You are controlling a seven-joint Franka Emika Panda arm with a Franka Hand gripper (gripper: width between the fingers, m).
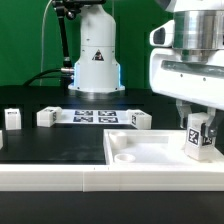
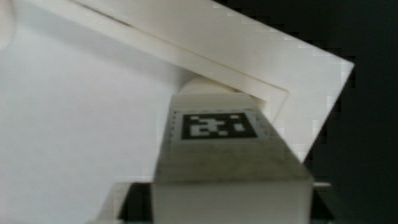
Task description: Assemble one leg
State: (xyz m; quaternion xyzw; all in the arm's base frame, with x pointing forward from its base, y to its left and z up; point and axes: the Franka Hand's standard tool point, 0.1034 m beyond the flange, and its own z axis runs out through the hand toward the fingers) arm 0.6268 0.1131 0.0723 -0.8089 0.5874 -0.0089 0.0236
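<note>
Closest, the leg (image 2: 224, 160) is gripped tight by the end effector (image 1: 198, 135) at a corner of the panel (image 1: 150, 150), though I cannot tell if they touch.

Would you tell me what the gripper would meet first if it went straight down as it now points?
Probably the white panel near its corner; the leg held by the gripper would touch first. The gap is unclear.

bright overhead light — soft, low-resolution blur
</note>
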